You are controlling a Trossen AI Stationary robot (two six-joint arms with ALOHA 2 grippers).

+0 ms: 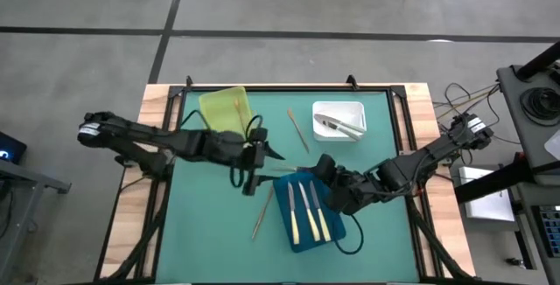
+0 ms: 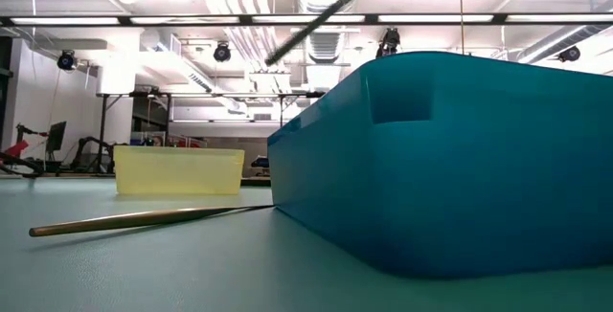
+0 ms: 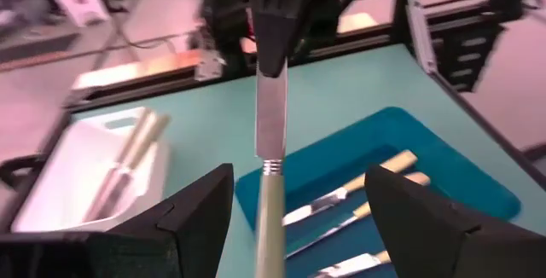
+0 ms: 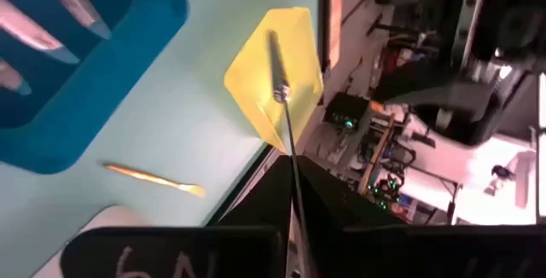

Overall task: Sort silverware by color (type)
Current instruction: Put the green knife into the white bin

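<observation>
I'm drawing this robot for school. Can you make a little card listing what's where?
Right pincer: shut on the blade of the cream-handled knife
Left pincer: open, fingers either side of its handle
Blue tray: three more cream-handled knives
White tray: silver utensils
Yellow tray: contents unclear
Loose on table: two gold utensils

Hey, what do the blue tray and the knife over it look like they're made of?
The blue tray looks like moulded plastic: uniform teal, smooth, faintly glossy, rounded corners. The knife held over it by the shut right claw seems to have a polished metal blade, bright and reflective, and a cream handle, possibly plastic or resin; the look leaves that open.
</observation>
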